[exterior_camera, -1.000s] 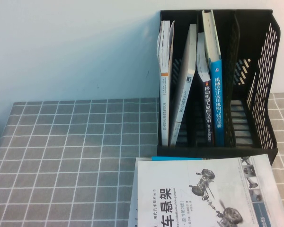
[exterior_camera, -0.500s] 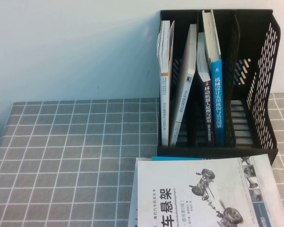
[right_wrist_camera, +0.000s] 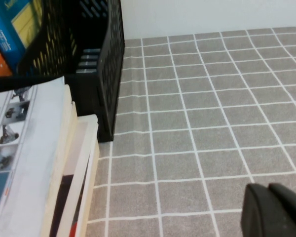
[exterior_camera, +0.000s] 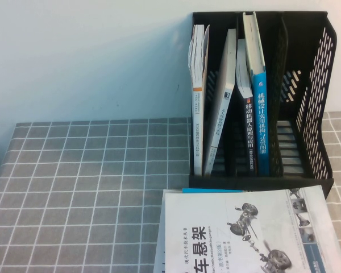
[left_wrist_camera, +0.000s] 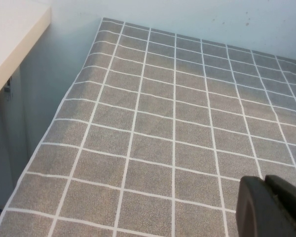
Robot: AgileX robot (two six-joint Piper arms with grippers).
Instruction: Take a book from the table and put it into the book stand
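above the table (left_wrist_camera: pixel 153 123), left gripper (left_wrist_camera: pixel 271 207) low — right gripper (right_wrist_camera: pixel 276 210) likewise

Behind your counter (exterior_camera: pixel 74 170) stands a plain, pale blue-white wall (exterior_camera: pixel 91 57), bare and evenly lit, meeting the counter's far edge in a straight line. You can see a few small dark specks on that wall in the left wrist view. The counter wears a grey cloth (left_wrist_camera: pixel 153 128) crossed by white grid lines, and the cloth reaches right to the left edge. Off that edge you'll find a cream-white slab (left_wrist_camera: pixel 10 34) with a flat top, set apart from the counter by a shaded gap. The light is soft, with no hard shadows on the cloth.
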